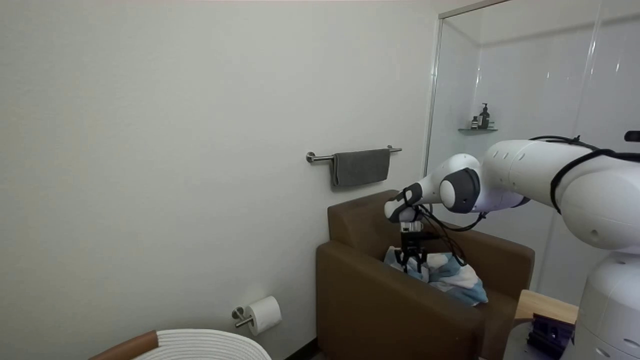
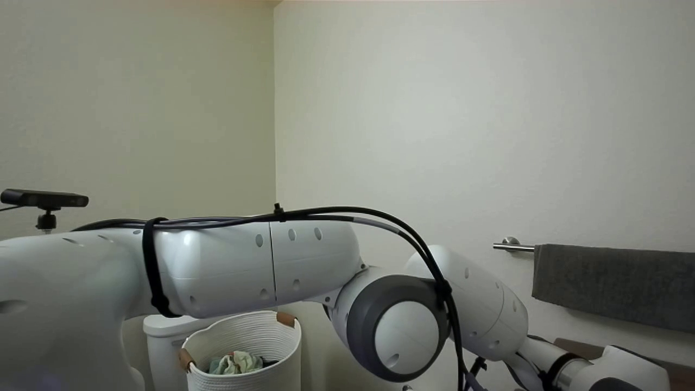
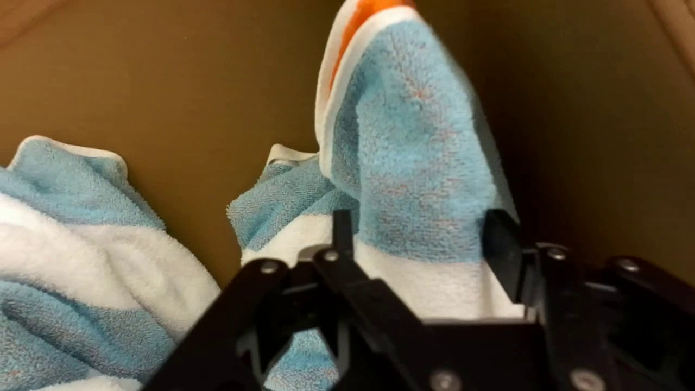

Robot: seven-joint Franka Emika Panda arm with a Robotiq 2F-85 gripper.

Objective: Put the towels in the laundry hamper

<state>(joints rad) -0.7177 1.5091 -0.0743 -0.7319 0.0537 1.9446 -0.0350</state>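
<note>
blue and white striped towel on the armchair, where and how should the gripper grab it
Probably by the narrow fold of the blue-and-white striped towel, pinched across its width from above: in the wrist view the open gripper straddles it. In an exterior view the brown armrest rises beside the towel, so a sideways approach looks worse.

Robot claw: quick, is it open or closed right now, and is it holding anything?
Gripper: open, jaws apart with part of the striped towel between them; no firm hold visible.
</note>
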